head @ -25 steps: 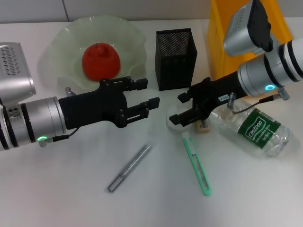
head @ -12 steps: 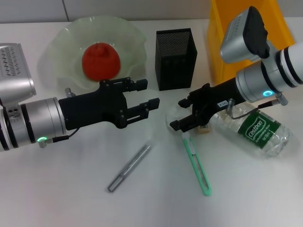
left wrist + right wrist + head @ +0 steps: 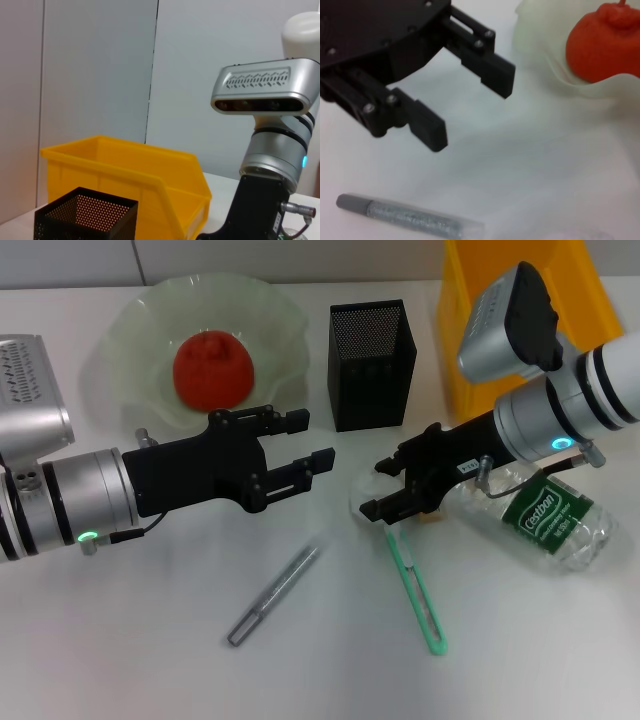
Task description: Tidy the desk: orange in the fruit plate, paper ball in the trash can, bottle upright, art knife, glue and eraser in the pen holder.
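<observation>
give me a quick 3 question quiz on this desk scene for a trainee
1. True or false: the orange already lies in the fruit plate.
2. The bottle is: A upright, B on its side, C inside the trash can.
3. Which pincer hovers at the top end of the art knife?

Key:
1. True.
2. B.
3. The right pincer; the left pincer hangs open in front of the plate, above the glue.

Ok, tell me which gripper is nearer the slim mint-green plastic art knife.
Right. The right gripper hangs open just above the far end of the slim mint-green plastic art knife. The left gripper, also open, is farther off, toward the pale-green glass fruit plate.
</observation>
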Available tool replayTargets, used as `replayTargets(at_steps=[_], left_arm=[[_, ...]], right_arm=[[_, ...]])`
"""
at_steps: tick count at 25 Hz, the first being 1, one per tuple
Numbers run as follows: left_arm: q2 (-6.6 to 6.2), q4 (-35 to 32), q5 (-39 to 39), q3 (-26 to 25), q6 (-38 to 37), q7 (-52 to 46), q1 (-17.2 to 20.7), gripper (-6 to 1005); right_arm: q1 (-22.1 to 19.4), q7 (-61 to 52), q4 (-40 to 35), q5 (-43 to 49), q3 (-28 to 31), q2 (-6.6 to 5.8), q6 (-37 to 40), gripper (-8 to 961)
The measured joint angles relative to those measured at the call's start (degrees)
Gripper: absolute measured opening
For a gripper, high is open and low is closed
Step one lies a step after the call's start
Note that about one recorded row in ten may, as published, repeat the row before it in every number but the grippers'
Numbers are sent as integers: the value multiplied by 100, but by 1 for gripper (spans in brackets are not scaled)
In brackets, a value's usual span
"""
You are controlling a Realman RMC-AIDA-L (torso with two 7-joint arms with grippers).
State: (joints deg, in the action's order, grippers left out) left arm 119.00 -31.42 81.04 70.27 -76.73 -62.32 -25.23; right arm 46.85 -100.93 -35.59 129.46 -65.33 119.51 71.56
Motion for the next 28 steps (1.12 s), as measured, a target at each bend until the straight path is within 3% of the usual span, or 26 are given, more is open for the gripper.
replayTargets(at_steps=[6,13,19,20,22,23,26,28], left_arm=[[0,4,0,-4,-6,0,-6,560],[8,5,-37,-15,-12,0,-9,560],[3,13,-372,-13,-21,105,12,560],[2,13,-408,-8,-21,135,15,560],[2,13,-436,4,-17,166,16,560],[2,13,-436,4,-17,166,16,560],[9,29,-444,10,6,225,-4,560],[9,58,-461,17,24,254,-34,560]], right_arm=[[-26,-11,-1,-1,-19,1,-40,588],[-278,-26,-385,-153,33,-7,32,556],[-1080,-40,-1621,-867,38,-22,404,538],[-1457,-20,-2106,-1169,39,-24,428,538],[-1835,44,-2520,-1487,39,-24,431,537],[-1835,44,-2520,-1487,39,-24,431,535],[-2490,654,-2851,-2390,276,-24,400,534],[-2611,837,-2851,-2636,408,-25,380,535]])
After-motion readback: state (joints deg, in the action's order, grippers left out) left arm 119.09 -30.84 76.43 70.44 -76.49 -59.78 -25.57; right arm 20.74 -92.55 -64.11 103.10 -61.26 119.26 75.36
